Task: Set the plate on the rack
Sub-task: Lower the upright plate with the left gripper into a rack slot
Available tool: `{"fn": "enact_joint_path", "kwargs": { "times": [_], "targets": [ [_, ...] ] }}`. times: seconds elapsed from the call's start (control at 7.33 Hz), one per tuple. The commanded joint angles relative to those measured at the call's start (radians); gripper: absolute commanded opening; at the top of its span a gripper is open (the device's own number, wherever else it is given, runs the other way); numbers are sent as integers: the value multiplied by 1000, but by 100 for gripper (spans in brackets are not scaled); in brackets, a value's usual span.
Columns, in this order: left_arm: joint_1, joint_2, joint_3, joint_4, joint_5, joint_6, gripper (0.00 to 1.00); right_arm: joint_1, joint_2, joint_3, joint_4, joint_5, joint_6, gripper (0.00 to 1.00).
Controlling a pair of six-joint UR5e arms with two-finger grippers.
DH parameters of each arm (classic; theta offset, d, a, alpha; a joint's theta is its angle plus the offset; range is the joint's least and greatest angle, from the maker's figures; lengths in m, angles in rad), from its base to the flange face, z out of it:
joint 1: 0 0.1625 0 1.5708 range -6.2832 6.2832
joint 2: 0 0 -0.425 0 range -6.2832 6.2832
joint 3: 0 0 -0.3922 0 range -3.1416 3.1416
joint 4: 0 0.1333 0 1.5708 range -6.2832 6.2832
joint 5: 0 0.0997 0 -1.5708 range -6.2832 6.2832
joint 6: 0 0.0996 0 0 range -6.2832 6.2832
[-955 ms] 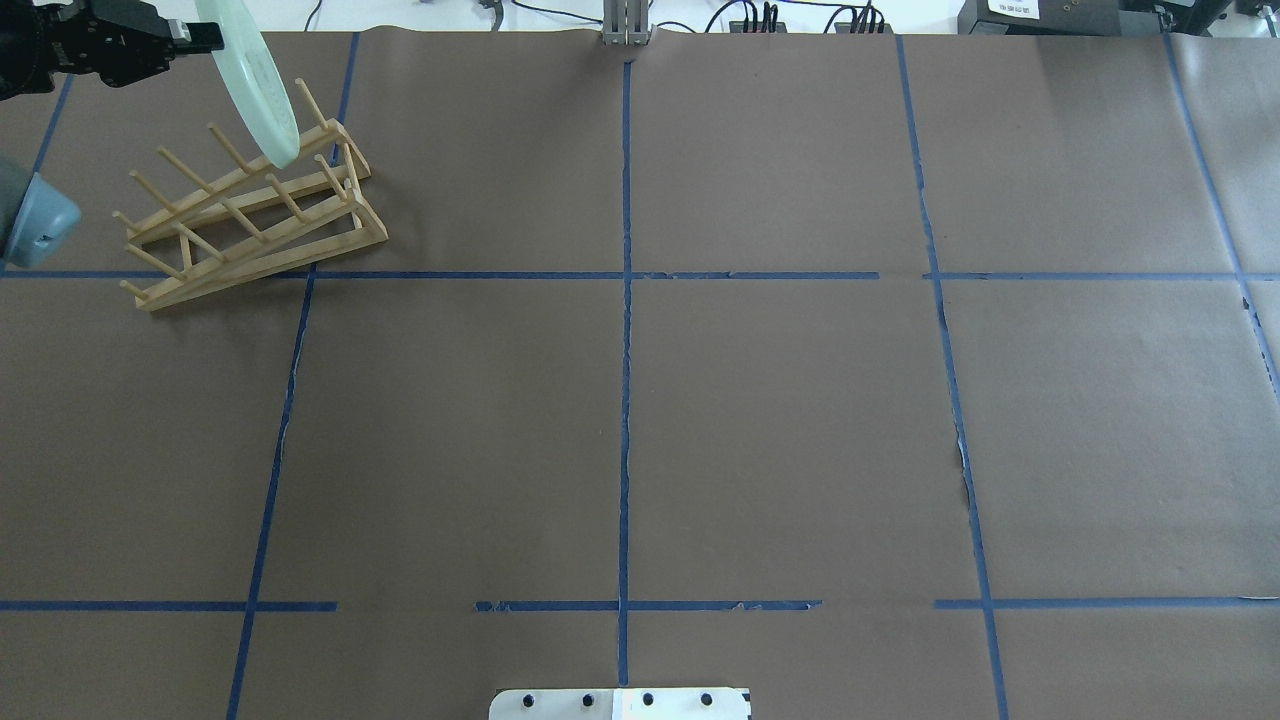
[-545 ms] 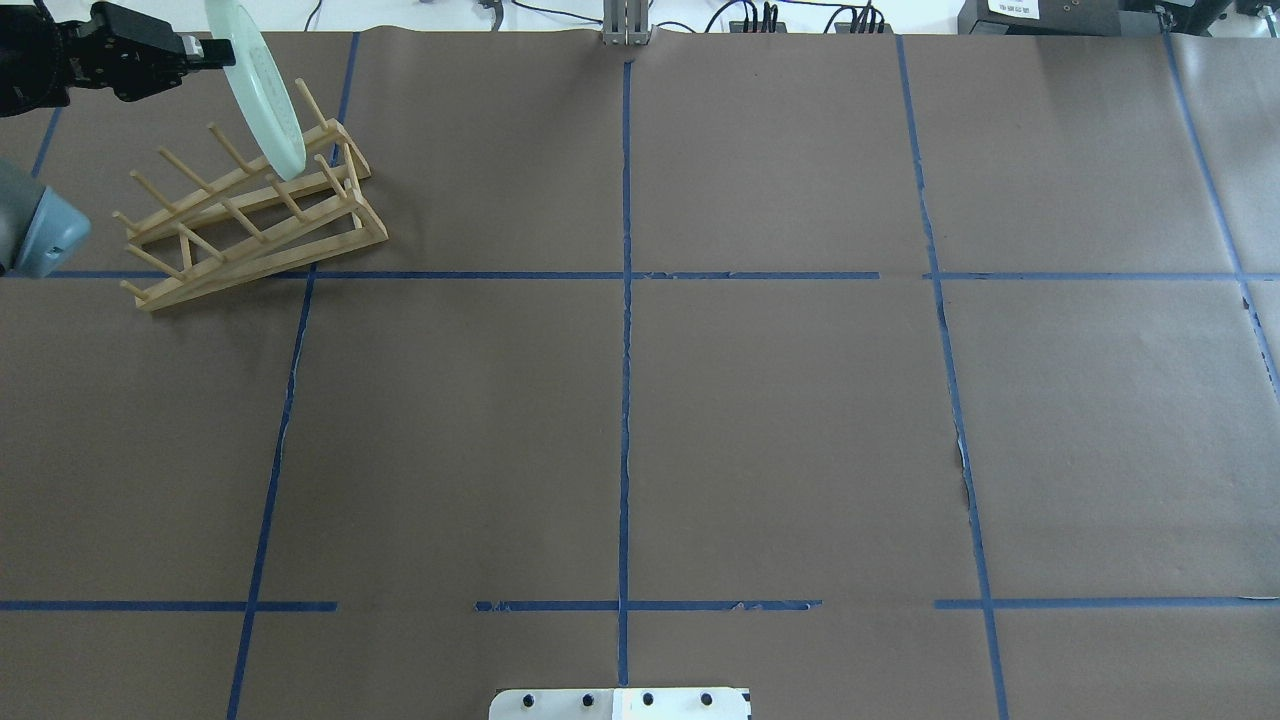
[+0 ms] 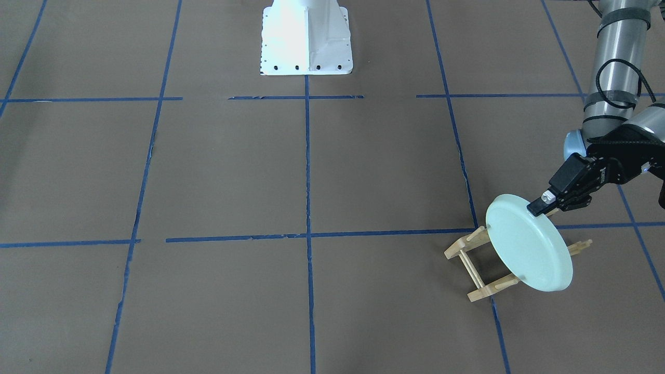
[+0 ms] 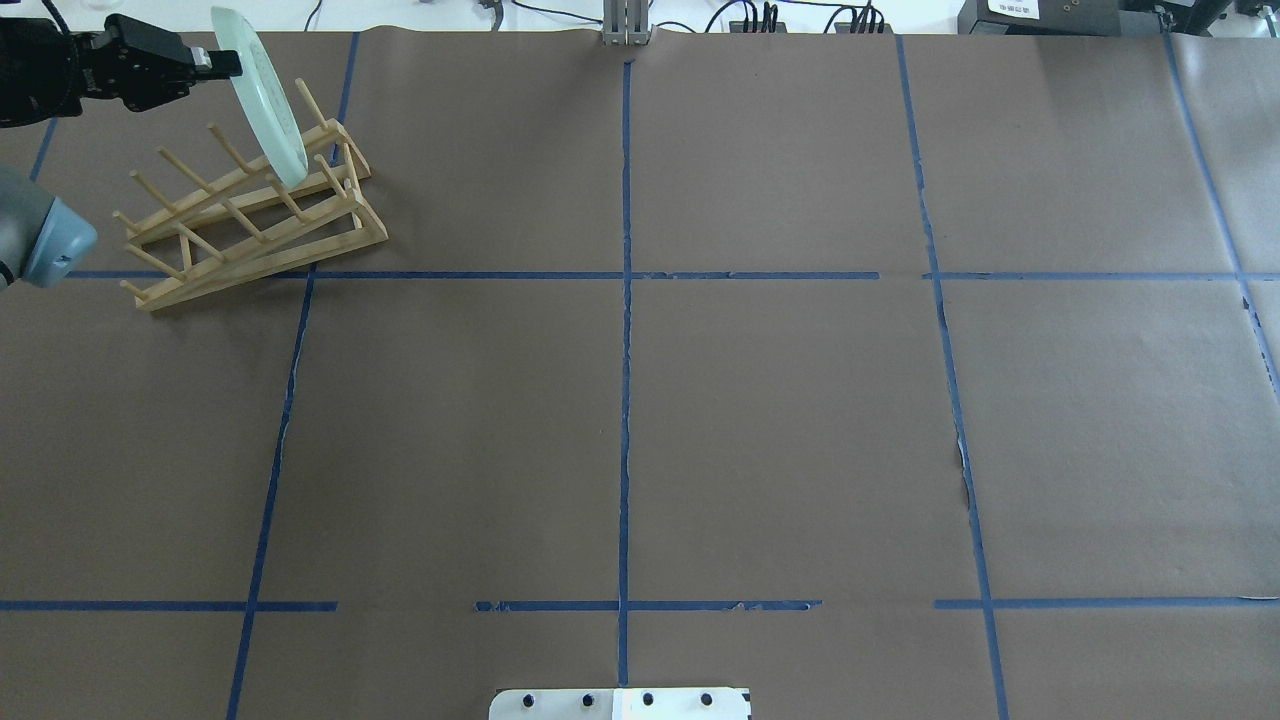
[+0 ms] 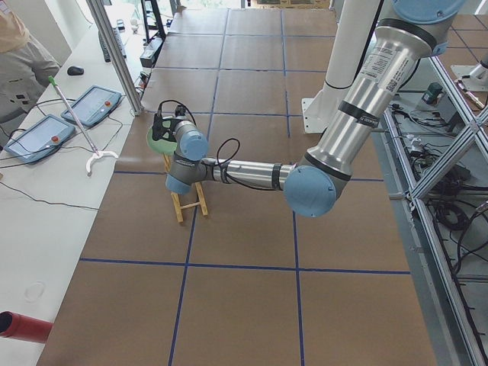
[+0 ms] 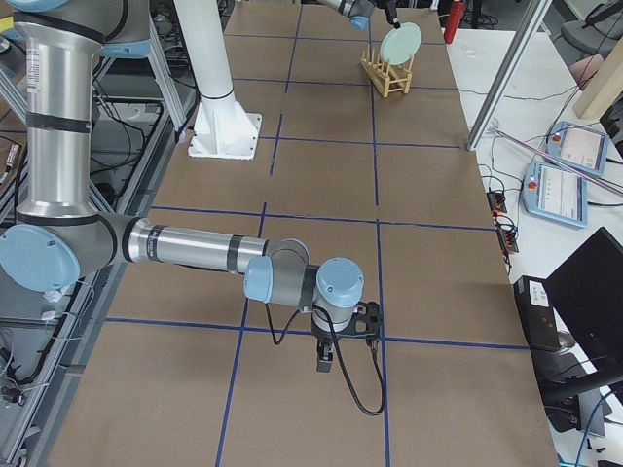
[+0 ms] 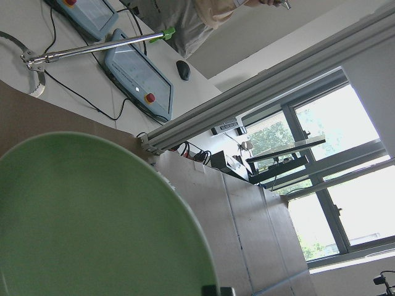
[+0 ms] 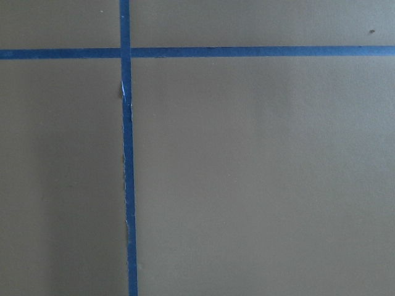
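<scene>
My left gripper (image 4: 215,62) is shut on the upper rim of the pale mint-green plate (image 4: 262,95) and holds it on edge, tilted. The plate's lower edge sits among the pegs at the far end of the light-wood rack (image 4: 250,215); I cannot tell whether it touches. In the front view the plate (image 3: 530,243) covers most of the rack (image 3: 470,244), with the gripper (image 3: 543,204) at its top rim. The plate fills the lower left of the left wrist view (image 7: 92,216). My right gripper (image 6: 324,365) hangs low over the bare table, far from the rack; I cannot tell if it is open or shut.
The robot's white base (image 3: 305,39) stands at the table's near middle. Blue tape lines (image 4: 625,300) grid the brown paper. A side table with control tablets (image 5: 91,103) and an aluminium post (image 5: 114,53) runs just beyond the rack.
The left gripper has moved down with the plate. The plate's lower edge has sunk in among the rack's far pegs. The rack has not moved.
</scene>
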Motion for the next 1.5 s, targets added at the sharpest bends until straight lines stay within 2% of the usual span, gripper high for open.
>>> {"fn": "enact_joint_path", "kwargs": {
  "times": [0.0, 1.09, 1.23, 1.36],
  "targets": [
    [25, -1, 1, 0, 29, 1, 0, 0, 0, 0, 1, 0, 0, 100],
    [31, 4, 36, 2, 29, 32, 0, 0, 0, 0, 0, 0, 0, 100],
    [33, 4, 36, 3, 30, 32, 56, 0, 0, 0, 0, 0, 0, 100],
    [34, 4, 36, 5, 30, 32, 75, 0, 0, 0, 0, 0, 0, 100]
  ]
}}
